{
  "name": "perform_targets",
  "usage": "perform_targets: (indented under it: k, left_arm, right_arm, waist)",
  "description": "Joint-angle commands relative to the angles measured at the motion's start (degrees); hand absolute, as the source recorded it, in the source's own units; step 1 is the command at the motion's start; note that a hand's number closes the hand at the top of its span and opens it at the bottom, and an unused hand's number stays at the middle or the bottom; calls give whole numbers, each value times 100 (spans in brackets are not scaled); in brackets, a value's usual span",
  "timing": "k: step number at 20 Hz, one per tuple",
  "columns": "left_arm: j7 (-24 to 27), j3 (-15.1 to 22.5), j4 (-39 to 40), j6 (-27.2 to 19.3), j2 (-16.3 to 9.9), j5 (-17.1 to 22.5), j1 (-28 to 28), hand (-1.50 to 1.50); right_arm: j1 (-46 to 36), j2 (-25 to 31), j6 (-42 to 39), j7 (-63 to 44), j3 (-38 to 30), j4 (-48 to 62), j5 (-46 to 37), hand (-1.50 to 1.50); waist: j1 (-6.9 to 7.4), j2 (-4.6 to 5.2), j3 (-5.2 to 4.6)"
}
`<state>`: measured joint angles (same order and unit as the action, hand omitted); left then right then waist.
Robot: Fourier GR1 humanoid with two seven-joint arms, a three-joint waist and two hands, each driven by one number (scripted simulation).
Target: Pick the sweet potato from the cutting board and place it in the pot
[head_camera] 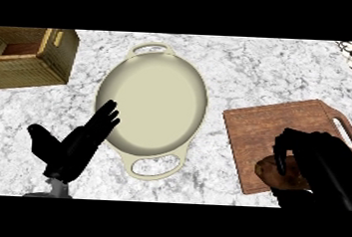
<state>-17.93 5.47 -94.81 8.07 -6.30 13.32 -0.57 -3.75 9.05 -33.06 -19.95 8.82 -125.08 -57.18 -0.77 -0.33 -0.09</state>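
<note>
While curled round the knobbly sweet potato (274,174), right hand (317,156) over wooden cutting board (282,126).

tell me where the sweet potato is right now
In the head view, the sweet potato sits at the lower right on the cutting board's near edge, under the right hand curled over it.

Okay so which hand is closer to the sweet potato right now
Right. The right hand is curled over the sweet potato on the cutting board. The left hand rests open across the pot, at its left rim.
</note>
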Motion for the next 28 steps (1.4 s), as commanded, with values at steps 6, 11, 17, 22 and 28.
perform_targets:
  k: [6, 11, 17, 22, 28]
  left_arm:
    - [-472, 34, -306, -106, 55, 57, 236, 0]
    - [-165, 243, -293, -104, 186, -180, -49, 0]
    - [-196, 26, -225, 125, 33, 43, -5, 0]
    - [226, 71, 188, 168, 127, -174, -18, 0]
    - [228, 72, 558, 37, 296, -280, 391, 0]
  right_arm:
    - [-1543, -878, -929, -1255, -212, -1193, 1251, 150]
    - [-3124, -897, -727, -2163, -563, -140, 1883, 150]
    - [-4462, -903, 227, -3172, -5, 1218, 2182, 150]
    - [-5405, -904, 389, -2526, -532, 2535, 2137, 150]
    - [-5736, -904, 1727, -1768, 204, 4298, 2062, 150]
  waist:
    - [93, 11, 3]
    - [141, 22, 4]
    - [171, 27, 2]
    - [155, 41, 3]
    - [210, 71, 1]
